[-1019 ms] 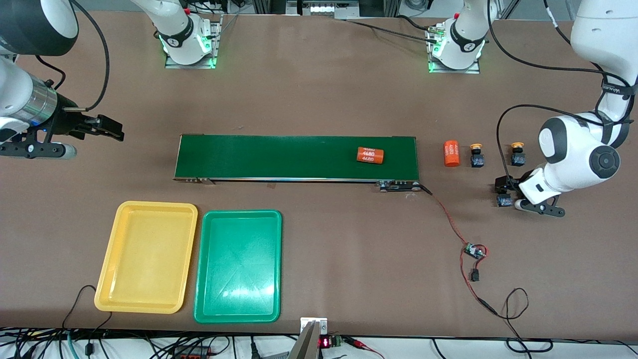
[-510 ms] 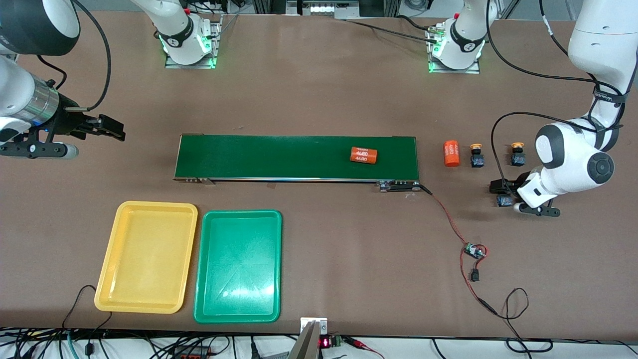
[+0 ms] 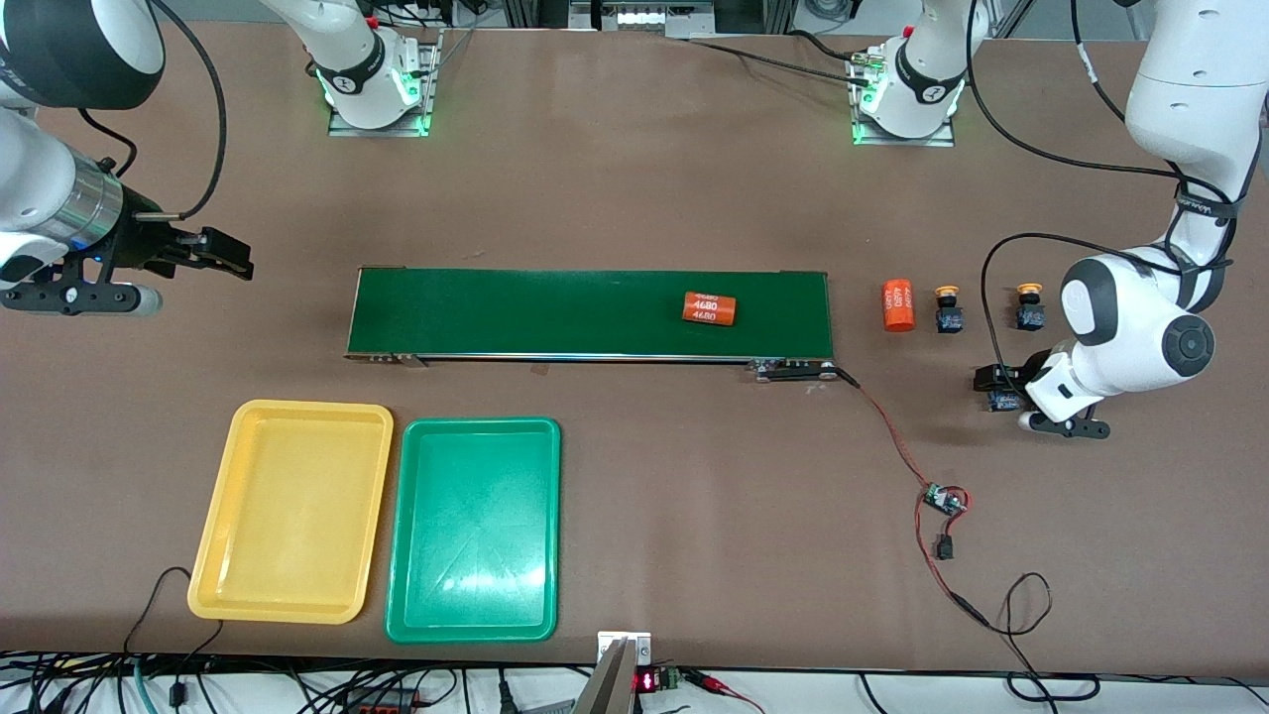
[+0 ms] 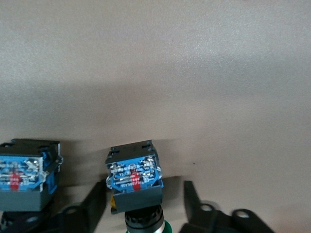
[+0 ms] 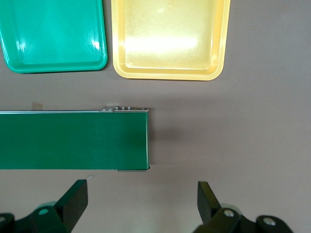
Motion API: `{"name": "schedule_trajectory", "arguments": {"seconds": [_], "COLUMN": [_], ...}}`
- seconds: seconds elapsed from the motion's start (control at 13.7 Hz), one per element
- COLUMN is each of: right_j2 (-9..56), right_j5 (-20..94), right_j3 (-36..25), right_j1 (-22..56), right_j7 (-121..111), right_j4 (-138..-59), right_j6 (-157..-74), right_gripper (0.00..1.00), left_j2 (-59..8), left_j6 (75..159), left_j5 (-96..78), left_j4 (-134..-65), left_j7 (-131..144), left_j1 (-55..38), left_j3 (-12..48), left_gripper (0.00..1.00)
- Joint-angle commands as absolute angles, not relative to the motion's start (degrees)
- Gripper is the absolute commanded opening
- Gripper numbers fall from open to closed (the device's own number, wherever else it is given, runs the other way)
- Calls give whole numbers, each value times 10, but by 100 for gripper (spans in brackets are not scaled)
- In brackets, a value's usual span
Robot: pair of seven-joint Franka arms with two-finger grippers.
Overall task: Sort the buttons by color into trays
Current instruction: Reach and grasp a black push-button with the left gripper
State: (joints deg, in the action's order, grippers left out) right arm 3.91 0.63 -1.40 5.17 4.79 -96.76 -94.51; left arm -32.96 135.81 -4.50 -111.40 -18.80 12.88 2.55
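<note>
Front view: the orange 4680 cylinder [image 3: 710, 308] has crept along the conveyor belt [image 3: 555, 312], while the left gripper [image 4: 141, 206] now half-closes around a green-capped button [image 4: 134, 177], grip not clearly firm yet. The right gripper [image 5: 141, 201] waits wide open, empty, near the belt's end.

Two yellow-capped buttons [image 3: 948, 309] [image 3: 1029, 307] sit upright side by side at the left arm's end of the table, blocky black-and-blue bodies. Nearer the front camera a green-capped one [image 4: 134, 182] lies tipped over, another blue-and-black button [image 4: 25, 177] just beside it — cap colour unclear. The yellow tray [image 3: 292, 511] and green tray [image 3: 474, 531] lie flat, side by side — both empty.
</note>
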Motion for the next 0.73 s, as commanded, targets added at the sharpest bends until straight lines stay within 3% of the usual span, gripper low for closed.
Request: {"name": "schedule_trajectory", "arguments": {"seconds": [0.0, 0.15, 0.29, 0.66], "right_j2": [35, 35, 35, 35], "right_j5": [15, 15, 15, 13], "right_j3": [-14, -14, -15, -16], "right_j1": [57, 59, 59, 57], "right_j7": [58, 58, 57, 57], "right_j4": [-972, -972, -972, -972], "right_j6": [-949, -950, -949, -954], "right_gripper": [100, 100, 100, 100], "left_j2": [-330, -309, -275, -197], "left_j6": [1349, 1336, 1283, 1177], "left_j5": [-55, -54, -54, -55], "left_j4": [-1103, -1107, -1107, -1110], "left_j7": [-186, -188, -188, -147], "left_j1": [128, 123, 105, 24], "left_j3": [26, 29, 33, 37], "left_gripper": [22, 7, 0, 0]}}
